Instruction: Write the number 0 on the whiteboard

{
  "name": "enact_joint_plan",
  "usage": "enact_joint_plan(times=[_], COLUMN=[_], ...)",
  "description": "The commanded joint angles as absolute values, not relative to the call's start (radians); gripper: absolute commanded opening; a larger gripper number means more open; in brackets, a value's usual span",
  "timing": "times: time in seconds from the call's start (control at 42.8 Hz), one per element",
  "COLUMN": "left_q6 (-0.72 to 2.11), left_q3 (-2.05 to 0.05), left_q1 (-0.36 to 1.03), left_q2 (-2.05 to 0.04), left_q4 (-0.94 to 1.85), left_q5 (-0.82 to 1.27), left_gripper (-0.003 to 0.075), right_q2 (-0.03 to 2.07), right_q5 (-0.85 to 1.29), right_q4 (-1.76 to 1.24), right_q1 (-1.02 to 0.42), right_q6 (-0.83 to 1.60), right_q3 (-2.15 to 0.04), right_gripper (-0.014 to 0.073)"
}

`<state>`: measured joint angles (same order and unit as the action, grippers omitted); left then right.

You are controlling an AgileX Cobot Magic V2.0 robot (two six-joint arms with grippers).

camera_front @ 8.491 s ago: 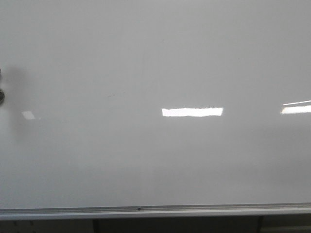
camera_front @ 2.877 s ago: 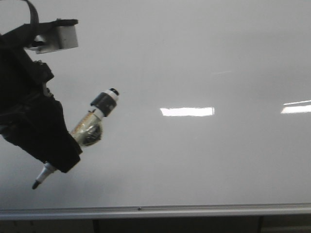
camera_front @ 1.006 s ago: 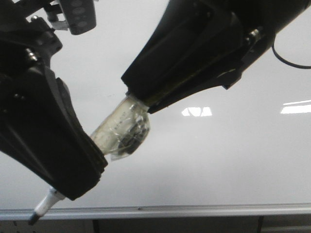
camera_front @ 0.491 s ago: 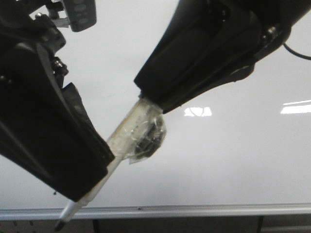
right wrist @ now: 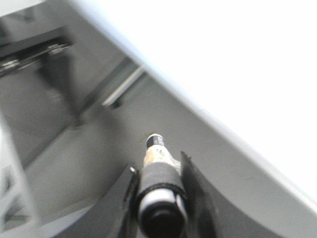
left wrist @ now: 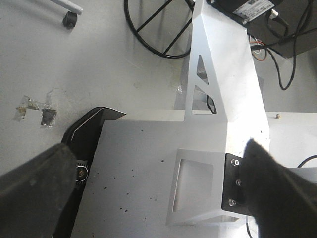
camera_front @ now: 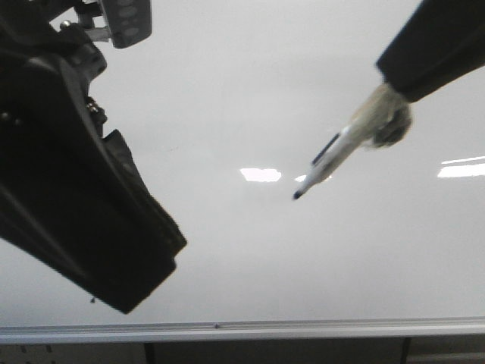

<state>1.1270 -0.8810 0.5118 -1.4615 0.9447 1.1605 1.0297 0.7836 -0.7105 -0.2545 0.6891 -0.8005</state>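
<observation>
The right gripper has the marker, fingers clamped on its taped barrel, and the front view shows the uncapped tip aimed down toward seven o'clock. That tip isn't touching the whiteboard; it is well clear of the surface, near the bright reflection at centre. No number 0 on the board, no stroke visible anywhere. The left gripper fills the nine o'clock side of the front view; its wrist camera shows the fingers spread wide, holding nothing.

The job here, as I read it, is bringing the tip squarely onto the board. Ease in gently: press too hard and the marker may slip in the grasp; too lightly and the line will skip. Start the loop at twelve o'clock, hold steady pressure all the way round, and close it where it began. The left arm would do well to stay clear.
</observation>
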Motion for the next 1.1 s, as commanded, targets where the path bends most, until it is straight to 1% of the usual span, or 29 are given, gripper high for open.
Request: enact_joint_plan(times=[0.0,0.094,0.117,0.14,0.187,0.351,0.444,0.561,0.702,0.959,1.076], left_q6=[1.124,1.124,1.124,1.124,1.124,1.124,1.124,1.124,1.124,1.124,1.124], left_q3=[-0.91,-0.91,-0.91,-0.91,-0.91,-0.91,-0.91,-0.91,-0.91,-0.91,-0.91], left_q1=[0.52,0.52,0.52,0.52,0.52,0.52,0.52,0.52,0.52,0.52,0.52], left_q2=[-1.429,-1.429,-1.429,-1.429,-1.429,-1.429,-1.429,-1.429,-1.429,-1.429,-1.429], left_q4=[1.009,1.009,1.009,1.009,1.009,1.009,1.009,1.009,1.009,1.009,1.009], left_q5=[1.182,1.182,1.182,1.182,1.182,1.182,1.182,1.182,1.182,1.18,1.18], left_gripper=[0.0536,0.043,0.0384,0.0366,0.0292,0.0072,-0.0019,-0.002,-0.002,-0.002,-0.002], right_q2=[0.905,0.814,0.796,0.786,0.771,0.774,0.804,0.871,1.003,1.272,1.358], right_q5=[0.683,0.643,0.636,0.635,0.631,0.618,0.614,0.614,0.626,0.788,0.822], right_q4=[-0.694,-0.686,-0.685,-0.685,-0.685,-0.685,-0.685,-0.685,-0.647,-0.593,-0.577], right_q1=[-0.169,-0.088,-0.062,-0.053,-0.023,-0.008,-0.008,-0.008,-0.008,-0.008,-0.008], right_q6=[0.678,0.678,0.678,0.678,0.678,0.678,0.678,0.678,0.678,0.677,0.667], right_q3=[-0.786,-0.767,-0.765,-0.765,-0.765,-0.771,-0.796,-0.856,-0.974,-1.265,-1.364], right_gripper=[-0.0067,-0.0067,-0.0067,-0.0067,-0.0067,-0.0067,-0.0067,-0.0067,-0.0067,-0.006,-0.0059])
